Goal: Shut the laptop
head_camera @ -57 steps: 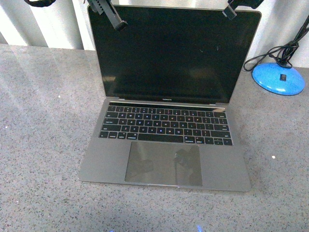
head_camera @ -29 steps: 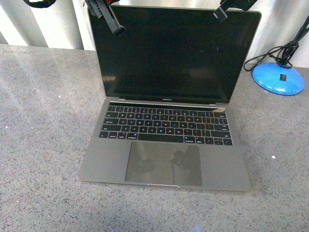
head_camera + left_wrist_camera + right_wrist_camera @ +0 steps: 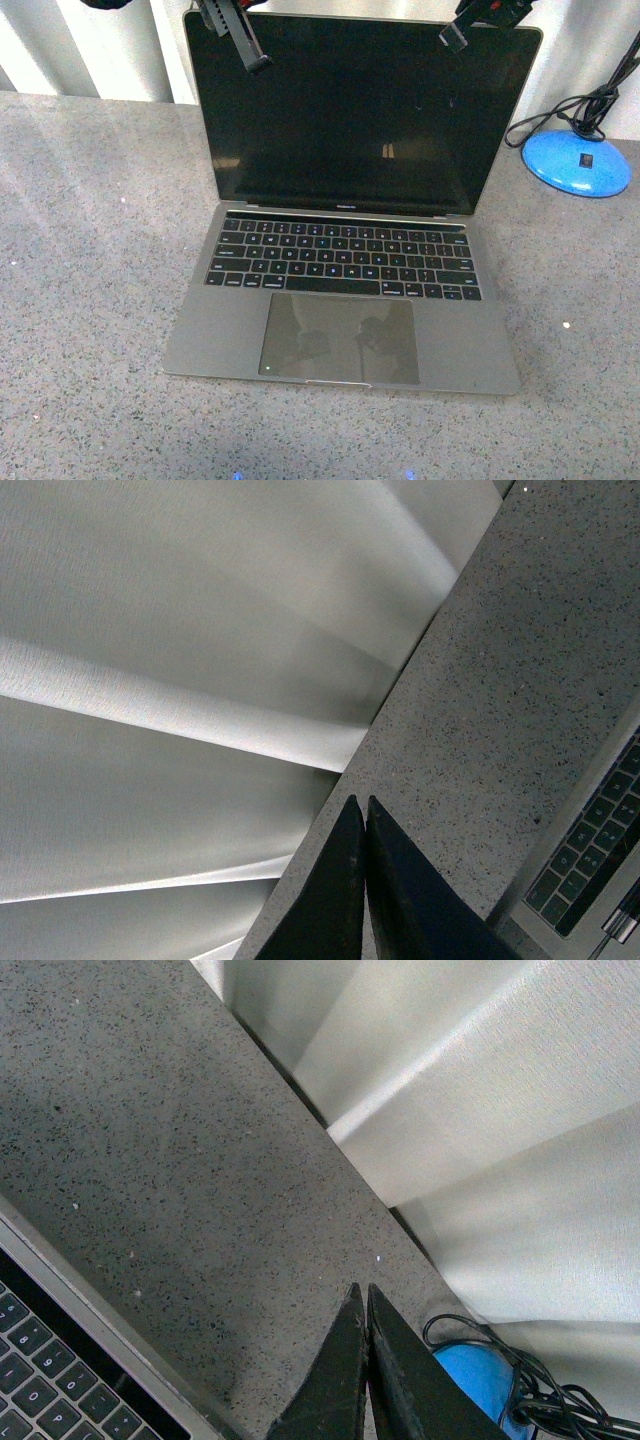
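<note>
The space-grey laptop (image 3: 345, 300) lies open on the speckled grey table (image 3: 90, 300), its black screen (image 3: 350, 110) upright and facing me. My left gripper (image 3: 257, 62) is shut and hangs in front of the screen's upper left corner. My right gripper (image 3: 450, 38) is shut and hangs in front of the screen's upper right edge. In the left wrist view the shut gripper (image 3: 358, 802) points over the table beside the keyboard (image 3: 590, 845). In the right wrist view the shut gripper (image 3: 361, 1290) is over the table, with keys (image 3: 50, 1380) showing nearby.
A blue round base (image 3: 577, 160) with a tangle of black cable (image 3: 570, 110) sits on the table to the laptop's right; it also shows in the right wrist view (image 3: 480, 1385). A white pleated curtain (image 3: 110, 50) hangs behind the table's far edge.
Both grippers have shifted only slightly at the screen's top edge. The screen's tilt looks unchanged. A small pale mark now shows on the dark screen.
</note>
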